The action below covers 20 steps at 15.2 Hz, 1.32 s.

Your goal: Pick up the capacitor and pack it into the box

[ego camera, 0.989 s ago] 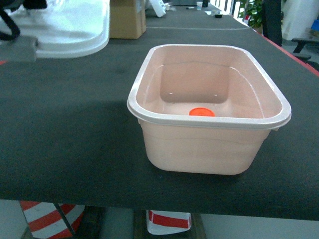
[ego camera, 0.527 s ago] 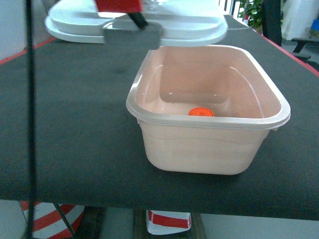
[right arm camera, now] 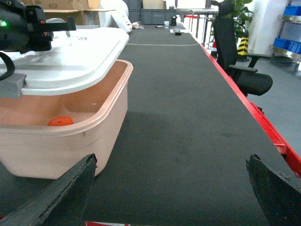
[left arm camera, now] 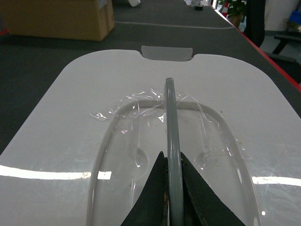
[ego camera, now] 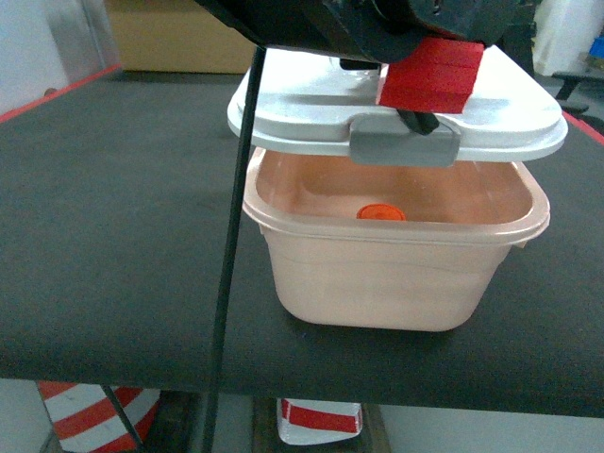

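Over the box (ego camera: 396, 274) on the worktop (ego camera: 123, 245), I log: capacitor (ego camera: 381, 212) inside, lid (ego camera: 311, 113) unseated, left gripper (left arm camera: 170, 162) pinching its handle (left arm camera: 170, 108), right gripper (right arm camera: 171, 197) spread.

No readable text, label, brand, number or sign appears in any of the three views. The white lid (left arm camera: 155, 94) and the pink box (ego camera: 387, 264) show plain, unprinted faces. The red-and-white striped object (ego camera: 94, 415) below the bench (ego camera: 113, 236) carries only stripes, no lettering.
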{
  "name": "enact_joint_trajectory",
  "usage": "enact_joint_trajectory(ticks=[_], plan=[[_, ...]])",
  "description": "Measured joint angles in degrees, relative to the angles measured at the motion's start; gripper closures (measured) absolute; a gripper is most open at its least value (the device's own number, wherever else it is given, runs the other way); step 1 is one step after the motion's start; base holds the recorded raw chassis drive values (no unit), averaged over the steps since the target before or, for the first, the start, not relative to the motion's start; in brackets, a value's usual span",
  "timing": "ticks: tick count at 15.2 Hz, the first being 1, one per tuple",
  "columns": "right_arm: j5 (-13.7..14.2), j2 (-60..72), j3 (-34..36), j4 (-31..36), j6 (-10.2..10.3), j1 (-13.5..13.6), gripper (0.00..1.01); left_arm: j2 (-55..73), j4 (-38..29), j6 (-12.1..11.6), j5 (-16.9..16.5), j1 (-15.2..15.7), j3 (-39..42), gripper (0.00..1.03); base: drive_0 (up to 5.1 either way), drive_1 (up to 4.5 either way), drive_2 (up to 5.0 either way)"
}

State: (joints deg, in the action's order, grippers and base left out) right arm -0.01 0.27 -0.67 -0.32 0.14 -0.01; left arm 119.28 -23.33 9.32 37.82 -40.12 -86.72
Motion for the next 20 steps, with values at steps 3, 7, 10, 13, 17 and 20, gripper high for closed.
enact_joint_trajectory(ticks=[3,7,10,13,17,20], plan=[[0.00,0.00,0.00,0.02,0.00,0.00,0.03,0.39,1.46,1.46,0.13,-1.11,-0.22,1.01,0.0,0.00,0.0],[0.00,0.00,0.00,0.02,0.00,0.00,0.03,0.50,3.19,2.34,1.31,-1.75,-0.04,1.01,0.0,0.00,0.0],[0.00,0.00,-0.02,0.00,0.00,0.00,0.03,0.46,5.03,3.74,2.10,-2.73,3.30,1.01,0.0,0.00,0.0],[0.00,0.00,0.00,0.00,0.00,0.00,0.03,0.44,4.96,4.00,2.03,-2.91,4.42,1.01,0.0,0.00,0.0],[0.00,0.00,0.00,0.00,0.00,0.00,0.03,-0.07,1.40,3.30,2.38,-2.45,5.97,0.62,0.0,0.00,0.0],[0.00,0.00,0.00,0.00,0.00,0.00,0.03,-1.38,-1.60,1.99,2.69,-1.79,6.16,0.25,0.0,0.00,0.0]])
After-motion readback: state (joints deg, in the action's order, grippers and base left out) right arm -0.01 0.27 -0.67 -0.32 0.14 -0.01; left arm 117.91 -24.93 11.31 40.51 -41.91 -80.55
